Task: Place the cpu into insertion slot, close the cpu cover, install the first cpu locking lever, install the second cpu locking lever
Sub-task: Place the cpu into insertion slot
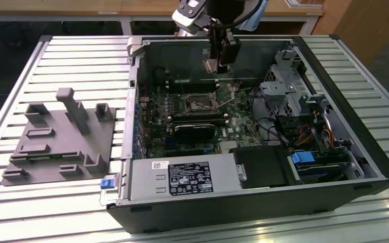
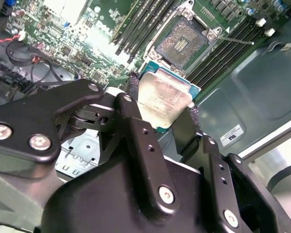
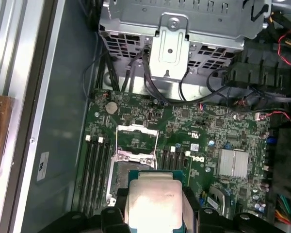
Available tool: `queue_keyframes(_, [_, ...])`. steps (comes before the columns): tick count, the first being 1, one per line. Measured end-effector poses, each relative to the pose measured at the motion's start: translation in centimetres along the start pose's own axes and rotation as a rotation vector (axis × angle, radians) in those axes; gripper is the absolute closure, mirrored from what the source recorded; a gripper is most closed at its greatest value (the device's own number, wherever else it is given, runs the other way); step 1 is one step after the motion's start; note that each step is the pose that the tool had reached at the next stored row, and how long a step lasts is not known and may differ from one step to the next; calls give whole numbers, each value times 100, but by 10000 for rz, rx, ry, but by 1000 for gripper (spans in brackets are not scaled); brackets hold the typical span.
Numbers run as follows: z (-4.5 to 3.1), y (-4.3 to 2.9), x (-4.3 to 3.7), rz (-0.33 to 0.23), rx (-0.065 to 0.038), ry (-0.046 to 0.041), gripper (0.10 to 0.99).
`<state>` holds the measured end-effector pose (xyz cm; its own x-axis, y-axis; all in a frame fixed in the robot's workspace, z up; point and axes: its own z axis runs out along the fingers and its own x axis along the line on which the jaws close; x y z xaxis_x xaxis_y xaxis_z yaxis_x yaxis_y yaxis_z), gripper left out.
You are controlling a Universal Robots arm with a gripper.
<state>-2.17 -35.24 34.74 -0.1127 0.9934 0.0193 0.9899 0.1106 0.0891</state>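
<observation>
**A:** Where's the cpu point(image 2: 165, 90)?

**B:** The end effector point(image 2: 163, 97) is closed on it and grips it by two opposite edges, metal top towards the wrist cameras. In the exterior view it hangs over the board inside the case point(image 1: 356, 152), well above the slot point(image 1: 198, 104).

**A:** And the slot itself?

**B:** It's bare, with its contact field exposed in the second wrist view. The cover point(image 3: 137, 129) looks swung open beside it, and a thin lever point(image 2: 235, 40) sticks out past one corner.

**A:** So none of the four steps is done. What worries you?

**B:** Mostly alignment. I can't tell from here whether the chip sits level between the fingers point(image 2: 136, 121), or whether its corners match the slot's. If it met the slot skewed or rotated, it would probably land on the rim or the contacts rather than seat, and those contacts look delicate.

**A:** Anything else?

**B:** The grip is only on thin edges, so a nudge against the cover or lever could shift the chip or knock it loose onto the board.
</observation>
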Motion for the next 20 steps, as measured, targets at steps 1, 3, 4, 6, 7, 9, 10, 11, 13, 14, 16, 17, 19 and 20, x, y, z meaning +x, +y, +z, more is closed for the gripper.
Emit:
queue_keyframes(1, [16,0,8,62,1,-6,561])
queue_keyframes(3, [52,-2,25,184,3,-18,561])
queue_keyframes(4, [73,-3,31,221,3,-21,561])
queue_keyframes(6, [108,-5,39,244,4,-24,561])
queue_keyframes(7, [126,-6,42,245,4,-24,561])
queue_keyframes(9, [162,-8,46,249,5,-27,561])
queue_keyframes(10, [181,-10,46,253,5,-27,561])
queue_keyframes(11, [200,-12,45,256,5,-28,561])
queue_keyframes(13, [235,-15,45,260,5,-27,561])
queue_keyframes(14, [250,-17,44,260,4,-27,561])
queue_keyframes(16, [269,-18,44,265,5,-30,561])
queue_keyframes(17, [270,-18,44,266,7,-46,561])
queue_keyframes(19, [271,-18,44,265,9,-54,561])
queue_keyframes(20, [274,-18,44,265,8,-54,561])
